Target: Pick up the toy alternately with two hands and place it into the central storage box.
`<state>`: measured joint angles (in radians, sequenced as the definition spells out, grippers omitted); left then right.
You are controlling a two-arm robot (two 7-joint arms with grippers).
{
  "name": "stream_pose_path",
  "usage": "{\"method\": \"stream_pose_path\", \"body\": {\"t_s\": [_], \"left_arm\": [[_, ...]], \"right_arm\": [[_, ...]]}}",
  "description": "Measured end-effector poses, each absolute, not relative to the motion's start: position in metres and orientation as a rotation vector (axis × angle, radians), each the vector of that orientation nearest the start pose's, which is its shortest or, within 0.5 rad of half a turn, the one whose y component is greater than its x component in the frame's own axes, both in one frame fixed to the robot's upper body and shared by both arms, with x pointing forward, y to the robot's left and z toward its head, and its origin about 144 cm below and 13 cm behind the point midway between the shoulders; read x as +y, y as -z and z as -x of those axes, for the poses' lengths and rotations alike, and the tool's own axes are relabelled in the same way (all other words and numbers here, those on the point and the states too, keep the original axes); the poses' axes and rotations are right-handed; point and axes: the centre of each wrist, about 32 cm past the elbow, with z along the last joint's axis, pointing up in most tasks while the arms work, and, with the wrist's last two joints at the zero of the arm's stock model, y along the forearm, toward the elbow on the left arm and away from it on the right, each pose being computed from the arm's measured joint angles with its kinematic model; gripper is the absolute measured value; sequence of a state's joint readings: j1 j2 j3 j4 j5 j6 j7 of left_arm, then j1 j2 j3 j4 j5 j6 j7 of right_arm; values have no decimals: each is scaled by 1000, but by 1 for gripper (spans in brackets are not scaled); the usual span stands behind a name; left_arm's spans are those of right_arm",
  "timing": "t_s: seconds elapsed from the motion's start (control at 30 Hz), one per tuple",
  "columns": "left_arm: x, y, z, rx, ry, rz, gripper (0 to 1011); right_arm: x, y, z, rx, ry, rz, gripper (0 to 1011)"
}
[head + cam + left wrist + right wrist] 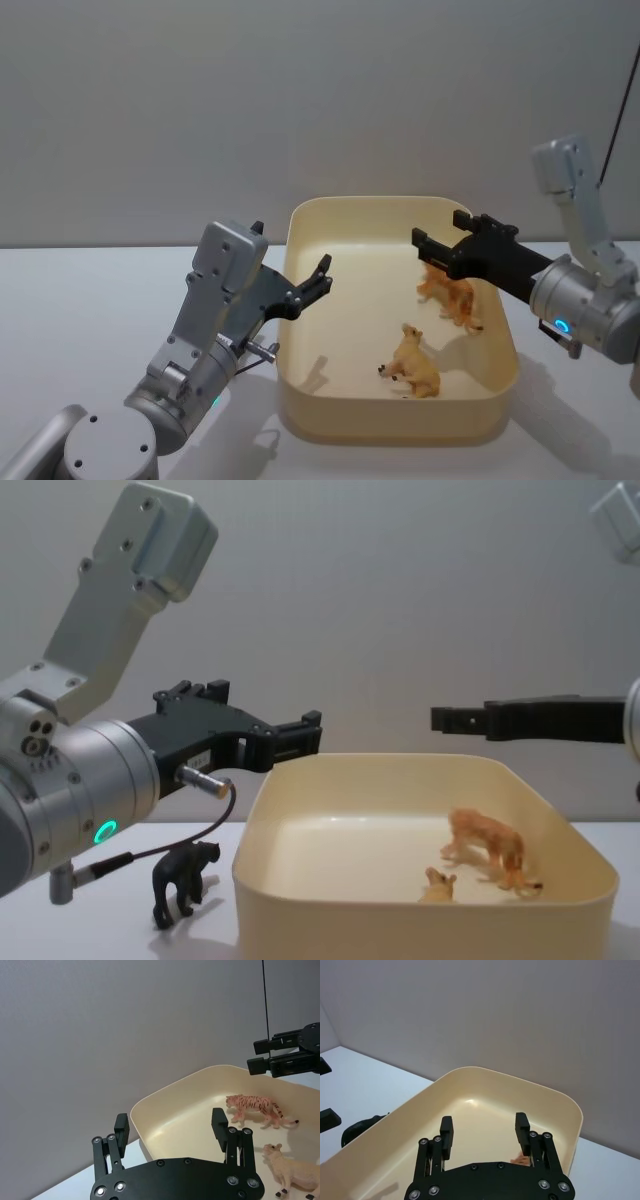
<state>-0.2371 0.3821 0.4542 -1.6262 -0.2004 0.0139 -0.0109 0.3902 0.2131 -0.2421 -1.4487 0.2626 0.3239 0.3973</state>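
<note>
The central storage box (pixel 400 422) is a cream-yellow tub, also in the chest view (pixel 400 920). An orange striped tiger toy (pixel 450 296) and a pale tan toy animal (pixel 416 367) stand inside it. A black toy animal (pixel 183 880) stands on the table left of the tub, below my left arm. My left gripper (pixel 322 275) hangs open and empty over the tub's left rim. My right gripper (pixel 440 228) is open and empty above the tub's far right, over the tiger (pixel 255 1107).
The white table (pixel 80 300) runs out to both sides of the tub, with a plain grey wall behind. A thin cable (pixel 190 840) loops from my left wrist just above the black toy.
</note>
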Motion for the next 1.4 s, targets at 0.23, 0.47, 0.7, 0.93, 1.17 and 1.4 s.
{"method": "stream_pose_path", "body": {"t_s": [0.23,0.47,0.7,0.93,1.17,1.4], "left_arm": [[198,-1204,-492,-268,-1124,-61,1002],[198,-1204,-492,-268,-1124,-61,1002],[198,-1204,-492,-268,-1124,-61,1001],[198,-1204,-492,-268,-1124,-61,1002],[199,-1204,-491,-265,-1125,-67,1002],[207,-1202,-485,-234,-1138,-104,1002]], "right_arm": [[-222,-1239,-557,73,962,98,920],[-236,-1240,-547,65,1002,74,1001],[-249,-1240,-536,66,1039,59,1001],[-258,-1241,-527,68,1065,48,1001],[-263,-1241,-522,69,1078,43,1001],[-266,-1242,-519,70,1085,40,1001]]}}
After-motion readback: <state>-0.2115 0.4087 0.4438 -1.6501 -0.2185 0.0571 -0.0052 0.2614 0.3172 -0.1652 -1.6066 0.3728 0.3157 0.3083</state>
